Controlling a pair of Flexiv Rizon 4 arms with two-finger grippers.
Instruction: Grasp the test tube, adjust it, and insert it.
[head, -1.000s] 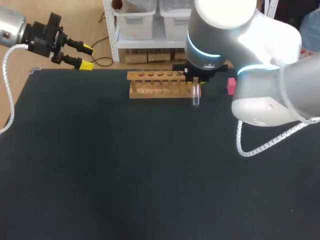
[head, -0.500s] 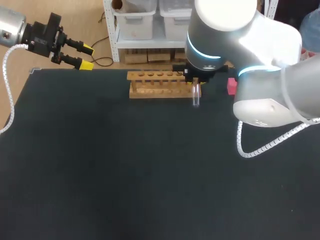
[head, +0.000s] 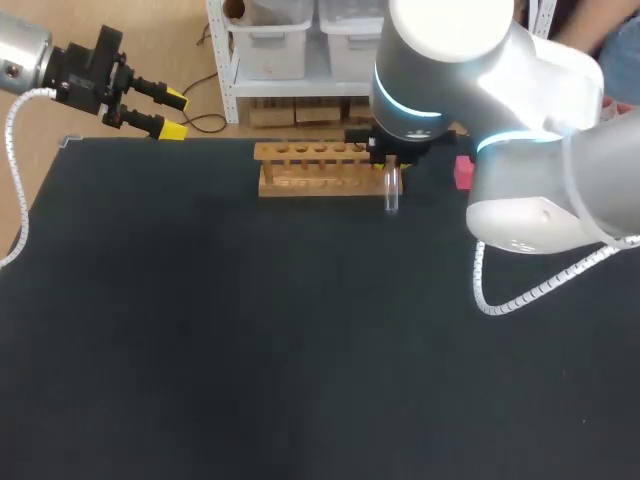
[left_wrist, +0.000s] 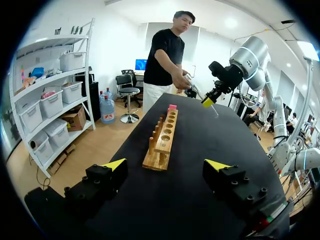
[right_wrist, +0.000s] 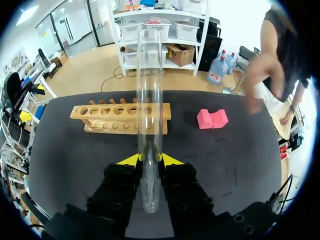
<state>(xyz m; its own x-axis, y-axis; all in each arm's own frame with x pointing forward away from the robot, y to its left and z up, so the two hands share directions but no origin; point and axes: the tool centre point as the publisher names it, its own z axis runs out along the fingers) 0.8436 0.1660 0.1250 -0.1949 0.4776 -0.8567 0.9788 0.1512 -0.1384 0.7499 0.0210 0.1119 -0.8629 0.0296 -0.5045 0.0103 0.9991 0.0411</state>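
So, right gripper (head: 392, 158) is clamped on the test tube (head: 392, 192). Both yellow tips pinch it from 2 sides, and most of the glass sticks out ahead of the fingers. Tube's held up off the table (head: 250, 350), just beside the wooden rack's (head: 312, 172) 3 o'clock end, not in any hole yet afaict. Pink block (head: 462, 173) sits at approx 3 o'clock from the tube, a bit apart. Left gripper (head: 173, 115) hangs by the table's 10 o'clock corner, well away from the rack, fingers spread wide apart.
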